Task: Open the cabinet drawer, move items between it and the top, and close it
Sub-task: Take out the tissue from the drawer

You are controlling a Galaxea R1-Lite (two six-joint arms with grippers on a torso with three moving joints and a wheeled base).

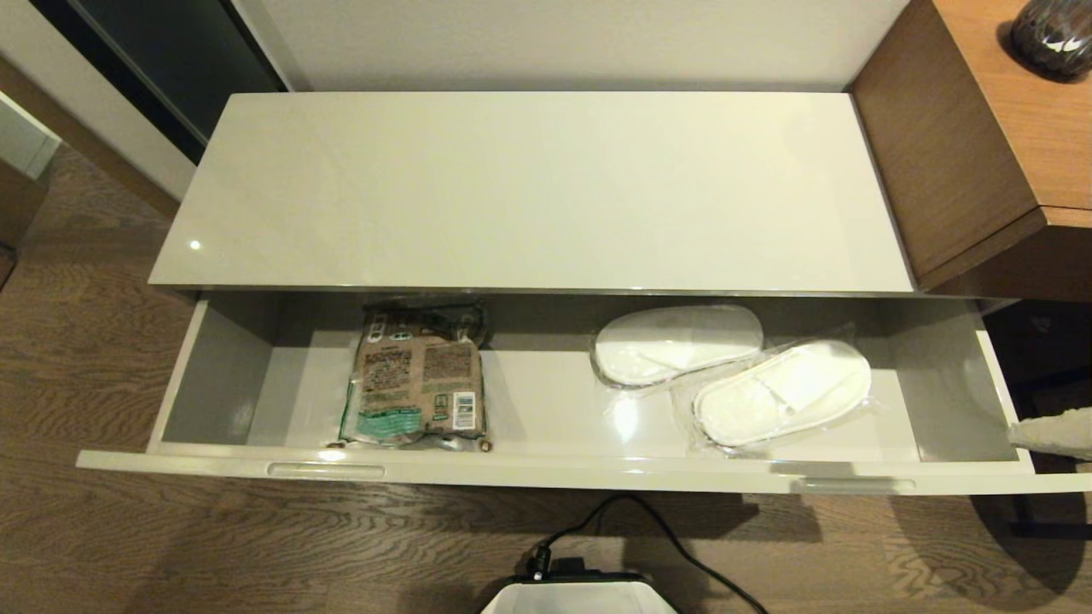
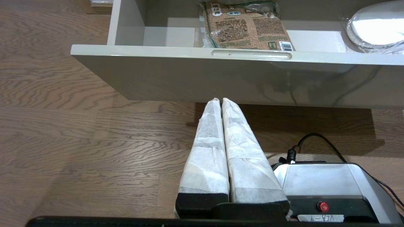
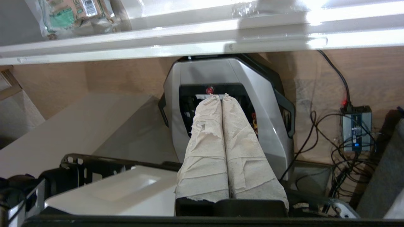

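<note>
One right pincer [image 1: 1054, 433] tip, rest cut off.

Open drawer [image 1: 222, 375] holds packet [image 1: 418, 379], 2 slippers [image 1: 734, 375].

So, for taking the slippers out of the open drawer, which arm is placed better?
The right, probably. The slippers lie in the right half of the drawer, and the right gripper shows beside that end. The left gripper is shut, low before the drawer's left front.
</note>
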